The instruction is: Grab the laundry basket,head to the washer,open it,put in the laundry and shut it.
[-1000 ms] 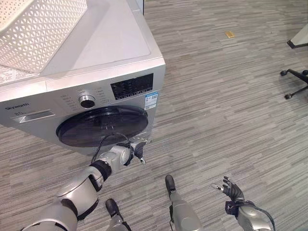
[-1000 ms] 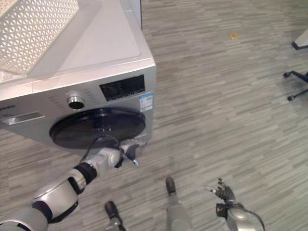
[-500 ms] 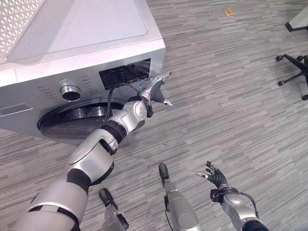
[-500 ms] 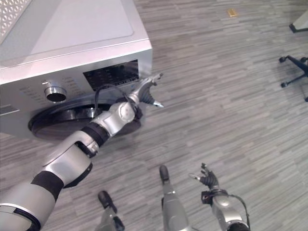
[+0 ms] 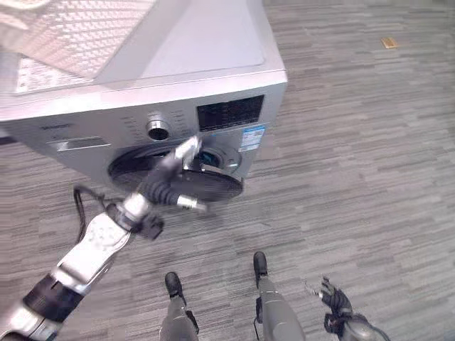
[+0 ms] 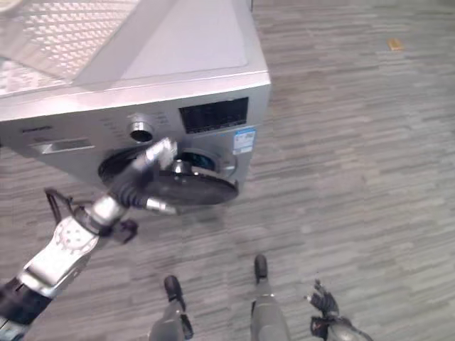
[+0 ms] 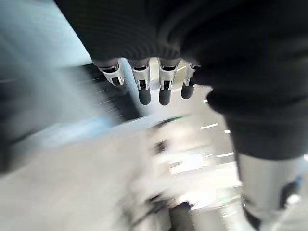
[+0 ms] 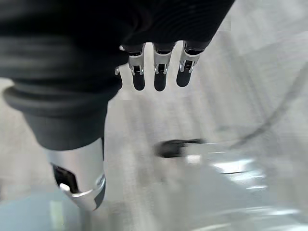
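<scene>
Left eye view: basket [image 5: 78,35] sits atop the washer [image 5: 206,53]; left hand [image 5: 174,160], fingers straight, swings the door [image 5: 192,186] open; loading remains.

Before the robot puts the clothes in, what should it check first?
1. Washer door open: ok, it is swung partly out and the drum opening shows behind it.
2. Door open wide enough for loading: cannot tell.
3. Left hand at the door: ok, it is by the door's upper edge; whether it touches cannot tell.
4. Basket within reach: ok, it sits on top of the washer.
5. Right hand free: ok, it hangs low by the floor, fingers relaxed, holding nothing.
6. Laundry inside the basket: cannot tell.
</scene>
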